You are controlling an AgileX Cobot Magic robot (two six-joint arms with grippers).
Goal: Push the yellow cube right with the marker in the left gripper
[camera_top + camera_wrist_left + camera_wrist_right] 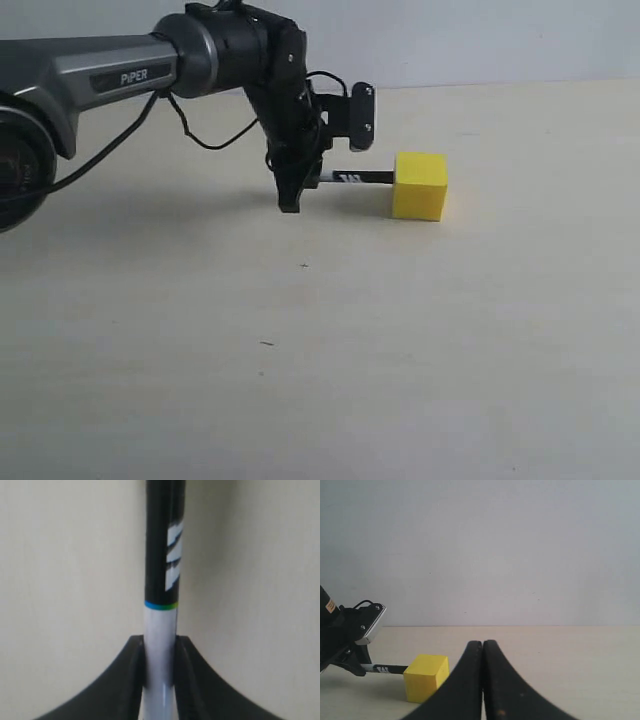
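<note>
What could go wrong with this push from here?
1. The marker meets the yellow cube high on its side, so the cube may tip instead of sliding.
2. The left gripper clamps only the marker's white rear end; the long overhang could let it pivot or slip back under load.

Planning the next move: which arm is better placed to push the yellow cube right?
Left. The left gripper is shut on the marker, whose tip meets the yellow cube. The right gripper is shut, empty.
</note>
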